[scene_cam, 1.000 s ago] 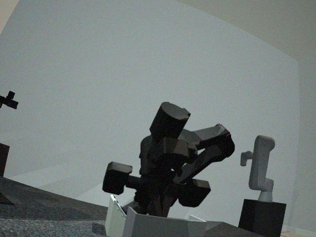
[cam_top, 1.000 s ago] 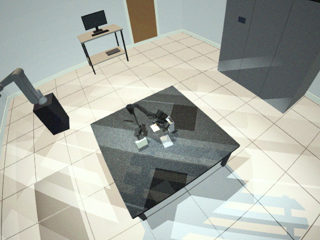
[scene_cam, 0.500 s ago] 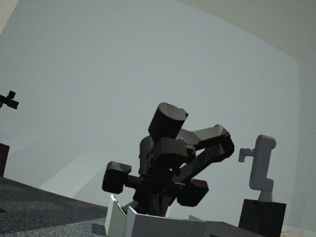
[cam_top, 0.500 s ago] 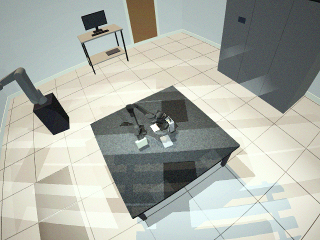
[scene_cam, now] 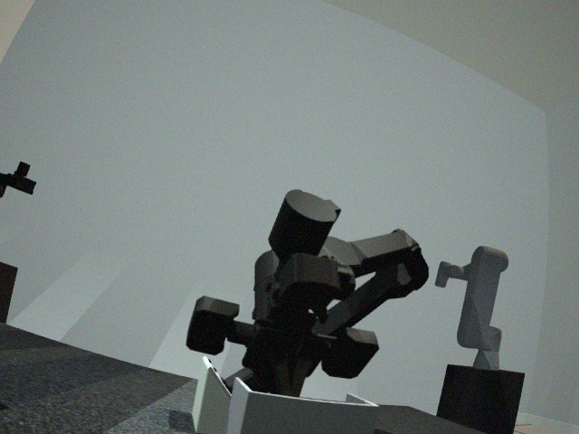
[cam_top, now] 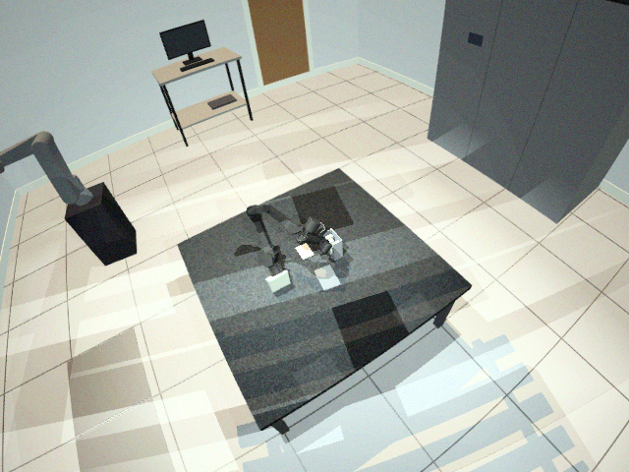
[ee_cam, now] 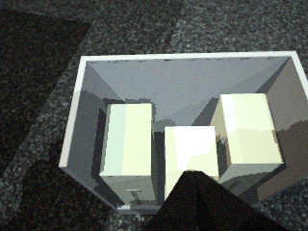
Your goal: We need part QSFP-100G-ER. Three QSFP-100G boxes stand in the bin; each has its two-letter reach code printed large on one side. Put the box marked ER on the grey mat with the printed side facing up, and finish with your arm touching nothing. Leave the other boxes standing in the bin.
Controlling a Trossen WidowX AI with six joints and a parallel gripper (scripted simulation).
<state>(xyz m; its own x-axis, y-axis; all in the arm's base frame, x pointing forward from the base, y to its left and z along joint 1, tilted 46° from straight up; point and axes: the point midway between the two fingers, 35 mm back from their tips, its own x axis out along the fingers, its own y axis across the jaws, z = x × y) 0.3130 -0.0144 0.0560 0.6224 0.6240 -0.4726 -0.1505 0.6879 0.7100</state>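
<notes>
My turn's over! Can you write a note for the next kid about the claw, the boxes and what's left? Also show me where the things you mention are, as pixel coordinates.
Claw (ee_cam: 192, 179): shut, nothing in it, over the bin (cam_top: 339, 247) (scene_cam: 304, 413) (ee_cam: 188, 55).
Boxes: left box (ee_cam: 127, 140), middle box (ee_cam: 190, 149) and right box (ee_cam: 252, 130) all stand in the bin. I can't tell which is ER.
Done: no box is out yet.
Left: find ER, lay it print up on the grey mat, leave the others standing, finish touching nothing.

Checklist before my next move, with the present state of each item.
1. Three boxes standing in the bin: ok.
2. End effector shut with nothing between its fingers: ok.
3. Gaps between neighbouring boxes: ok, narrow.
4. ER code readable on a box: cannot tell.
5. End effector free of the middle box: cannot tell, they overlap in the wrist view.
6. Fingers open for a grasp: not ok.
</notes>
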